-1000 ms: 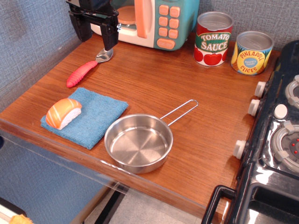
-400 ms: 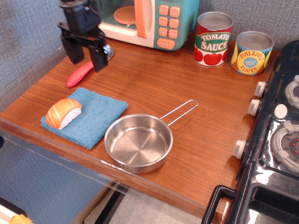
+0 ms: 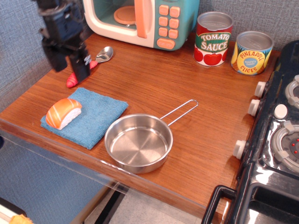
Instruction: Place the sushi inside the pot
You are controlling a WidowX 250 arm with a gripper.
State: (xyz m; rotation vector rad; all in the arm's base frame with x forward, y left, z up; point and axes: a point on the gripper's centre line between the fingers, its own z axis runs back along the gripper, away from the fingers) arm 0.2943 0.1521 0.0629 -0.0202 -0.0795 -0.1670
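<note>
orange-and-white toy salmon nigiri sushi point(image 3: 63, 113) is lying on the left end of a blue folded cloth point(image 3: 93, 116); shallow round stainless-steel pot point(image 3: 138, 143) is sitting empty just right of the cloth; black gripper point(image 3: 69, 64) is hovering behind the sushi, its 2 fingers spread wide and holding nothing, partly hiding a red-handled spoon point(image 3: 97, 58).

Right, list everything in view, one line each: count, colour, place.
sushi: one, orange on white, left end of the cloth
cloth: one, blue, front left of the counter
pot: one, shiny steel, empty, right of the cloth
spoon: one, red handle, silver bowl, behind the cloth
toy microwave: one, teal and cream, back
cans: two, red tomato sauce and yellow pineapple, back right
toy stove: one, black, right edge
counter: one, brown wood
gripper: one, black, open, above the spoon handle
</note>
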